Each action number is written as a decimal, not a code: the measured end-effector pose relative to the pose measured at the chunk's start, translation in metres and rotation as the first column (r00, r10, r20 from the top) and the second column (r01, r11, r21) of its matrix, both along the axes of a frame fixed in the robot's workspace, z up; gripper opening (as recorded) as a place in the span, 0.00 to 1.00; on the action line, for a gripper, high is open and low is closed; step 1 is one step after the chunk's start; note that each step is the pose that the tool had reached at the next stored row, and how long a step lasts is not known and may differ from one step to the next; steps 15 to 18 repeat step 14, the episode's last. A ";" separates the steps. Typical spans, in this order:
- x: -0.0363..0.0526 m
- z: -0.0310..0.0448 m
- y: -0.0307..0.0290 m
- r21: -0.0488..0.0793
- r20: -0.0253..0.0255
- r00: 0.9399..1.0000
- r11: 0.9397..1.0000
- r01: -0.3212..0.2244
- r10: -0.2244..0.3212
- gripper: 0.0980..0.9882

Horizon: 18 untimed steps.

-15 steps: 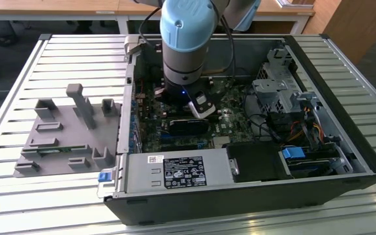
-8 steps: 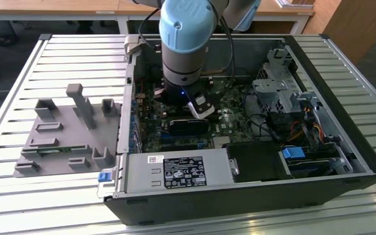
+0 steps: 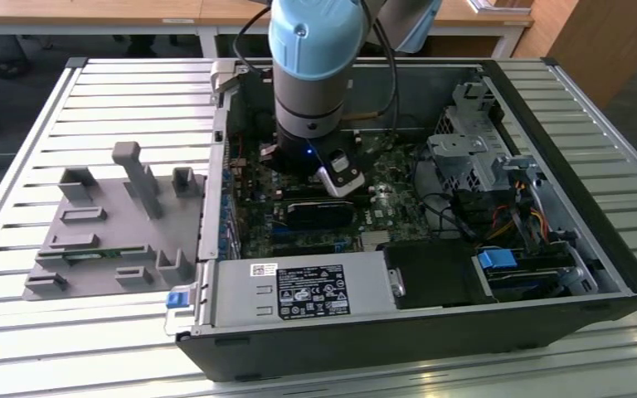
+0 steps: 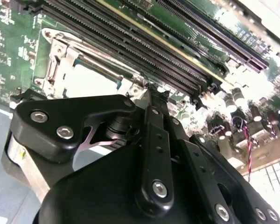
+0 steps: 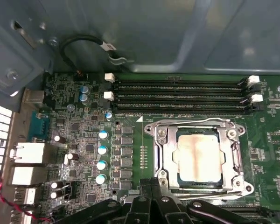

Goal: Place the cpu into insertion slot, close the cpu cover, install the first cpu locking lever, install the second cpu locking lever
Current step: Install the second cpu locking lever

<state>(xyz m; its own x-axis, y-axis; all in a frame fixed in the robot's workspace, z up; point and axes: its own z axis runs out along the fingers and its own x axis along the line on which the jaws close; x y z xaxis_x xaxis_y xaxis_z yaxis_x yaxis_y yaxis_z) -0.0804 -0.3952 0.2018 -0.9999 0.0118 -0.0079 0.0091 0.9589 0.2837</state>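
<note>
Arm (image 3: 316,75) reaches down into an open computer case (image 3: 407,249) that lies on a slatted metal surface (image 3: 109,91), its wrist just above the green board (image 3: 391,207) in the exterior view. A grey plastic fixture (image 3: 114,224) sits on the slats at the exterior view's left, just beside the case.

In the first wrist view the cpu (image 5: 199,157) lies flat in the slot (image 5: 169,161), its silvery top marked with pale brownish smears. The cover (image 5: 235,158) is down around it: the metal frame rings the chip on all sides and the chip shows through its window. Whether the locking levers are latched cannot be told. Four long black memory slots (image 5: 177,95) run just beside the socket, between it and the case wall, and a row of small blue-topped capacitors (image 5: 102,156) stands to the left of the socket.

The claw (image 5: 151,186) hangs close over the board at the edge of the socket frame. Its black fingers (image 4: 155,140) come together to a narrow tip near the frame's corner in the second wrist view, where the chip (image 4: 91,81) shows as a bright patch. The claw looks drawn narrow, with nothing visible between its tips; contact with the frame cannot be judged.
</note>
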 end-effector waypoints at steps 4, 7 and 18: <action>0.0000 0.0067 0.0000 0.000 0.000 1.000 1.000 0.000 0.000 0.01; 0.0000 0.0103 0.0000 0.000 0.000 1.000 1.000 0.000 0.000 0.01; 0.0000 0.0189 0.0000 0.000 0.000 1.000 1.000 0.000 0.000 0.01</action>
